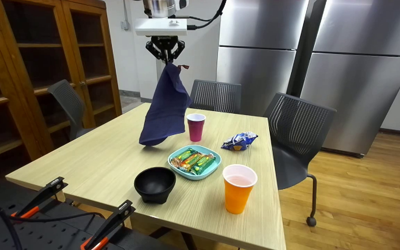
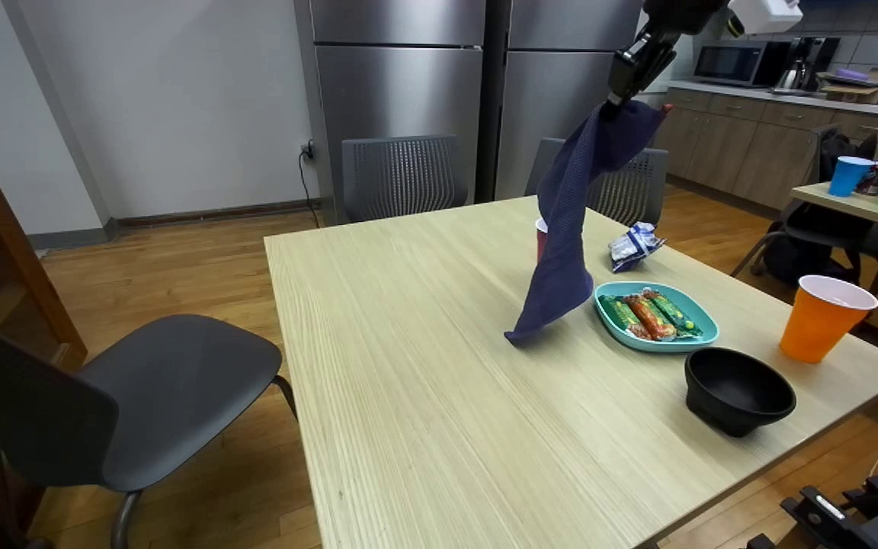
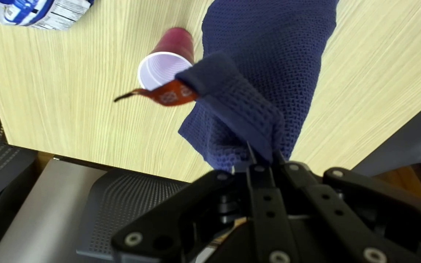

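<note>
1. You've got the black two-finger gripper (image 1: 167,61) pinched closed on the navy-blue waffle-weave cloth towel (image 1: 167,104), right by its top end.
2. Your towel hangs over the pale wood-grain table (image 1: 99,156). Long axis is mostly up-and-down, lower end slanting toward the lower left in both exterior views. Can't tell if the bottom edge touches the wood.
3. Heads up: it blocks most of the upright maroon plastic cup with white inside (image 2: 541,244) in an exterior view. They're just beside each other.
4. The small orange-red tag (image 3: 172,94) at the towel's top points left in your wrist view, overlapping that cup's rim.
5. Near the towel's lower end: the rounded teal plate (image 1: 196,177) holding green and orange wrapped bars (image 1: 191,162).
6. Around that plate: the round black bowl (image 1: 155,197), the tall orange plastic cup (image 1: 237,195) and the crumpled blue-and-white snack bag (image 1: 240,141).
</note>
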`<move>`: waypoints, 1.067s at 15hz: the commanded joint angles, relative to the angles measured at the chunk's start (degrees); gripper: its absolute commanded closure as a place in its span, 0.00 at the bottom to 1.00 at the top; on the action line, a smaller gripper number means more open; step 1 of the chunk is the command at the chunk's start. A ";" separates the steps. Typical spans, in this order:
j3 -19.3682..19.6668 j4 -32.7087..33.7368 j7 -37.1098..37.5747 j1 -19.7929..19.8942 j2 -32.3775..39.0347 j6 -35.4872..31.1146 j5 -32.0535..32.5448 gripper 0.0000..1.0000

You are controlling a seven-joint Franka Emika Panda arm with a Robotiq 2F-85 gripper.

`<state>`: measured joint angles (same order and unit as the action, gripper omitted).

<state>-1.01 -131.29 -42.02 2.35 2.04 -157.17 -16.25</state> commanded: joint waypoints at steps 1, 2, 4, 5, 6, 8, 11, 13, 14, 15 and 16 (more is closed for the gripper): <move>0.27 -4.22 -4.63 0.45 -4.15 -1.99 -3.10 0.99; 0.53 -4.62 -5.51 0.46 -4.41 -2.05 -4.03 0.99; 1.07 -5.52 -7.30 0.38 -5.08 -2.07 -6.07 0.99; 1.37 -6.00 -8.23 0.35 -5.42 -2.37 -6.92 0.99; 1.70 -6.34 -9.15 0.36 -5.75 -2.42 -7.85 0.99; 2.40 -6.44 -10.34 0.35 -5.77 -2.23 -9.06 0.99; 3.59 -5.80 -10.42 0.50 -4.95 -1.50 -9.75 0.99; 4.42 -5.52 -10.97 0.49 -4.53 -1.19 -11.14 0.99; 4.82 -5.48 -11.27 0.49 -4.36 -1.17 -11.73 0.99; 5.20 -5.49 -11.51 0.46 -4.26 -1.15 -12.23 0.99; 5.54 -5.54 -11.82 0.44 -4.19 -1.14 -12.87 0.99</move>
<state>3.91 -136.32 -50.94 2.41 -1.43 -158.74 -26.50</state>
